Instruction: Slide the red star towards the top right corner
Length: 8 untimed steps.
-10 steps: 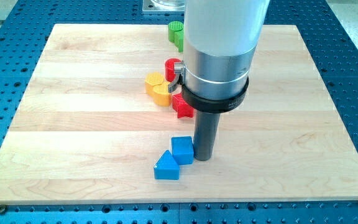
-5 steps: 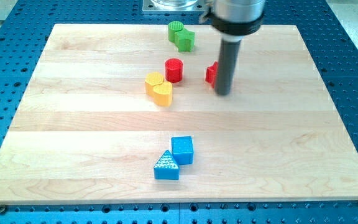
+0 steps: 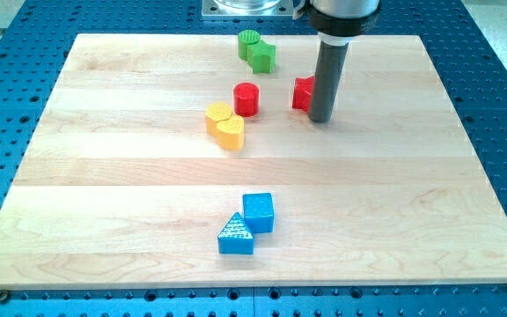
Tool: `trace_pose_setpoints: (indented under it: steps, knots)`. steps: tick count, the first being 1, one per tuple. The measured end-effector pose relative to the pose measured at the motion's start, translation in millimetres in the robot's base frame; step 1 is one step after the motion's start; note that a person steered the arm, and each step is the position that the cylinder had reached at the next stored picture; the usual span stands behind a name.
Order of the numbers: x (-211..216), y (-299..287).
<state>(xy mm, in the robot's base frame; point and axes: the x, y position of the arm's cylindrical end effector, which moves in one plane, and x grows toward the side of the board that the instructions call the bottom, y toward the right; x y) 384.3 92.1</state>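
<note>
Contact first: your handless rod's tip (image 3: 321,119) touches the small, rigid, probably light red star (image 3: 303,93) toward the worktop's (image 3: 429,176) top edge, so push its lower-right face.

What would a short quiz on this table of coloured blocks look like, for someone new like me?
1. True or false: my tip stands just to the view's right of the red star.
2. Which blocks lie nearest the view's bottom? A) the two green blocks B) the blue cube and blue triangle C) the yellow blocks
3. Fill in: the red cylinder sits just up and to the view's right of the two ______ blocks.

Key
1. True; the rod hides the star's right edge.
2. B: the blue cube and blue triangle sit side by side; the green blocks are near the top edge.
3. Yellow.
</note>
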Motion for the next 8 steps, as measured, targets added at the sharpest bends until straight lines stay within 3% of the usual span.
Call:
trace_pose_setpoints:
  steps: [1,2,5,6,8]
  knots:
    - [-5.5,-18.2]
    - [-50.2,18.1]
    - [-65.8,-18.9]
    - [-93.9,25.5]
    - [-105.6,-16.2]
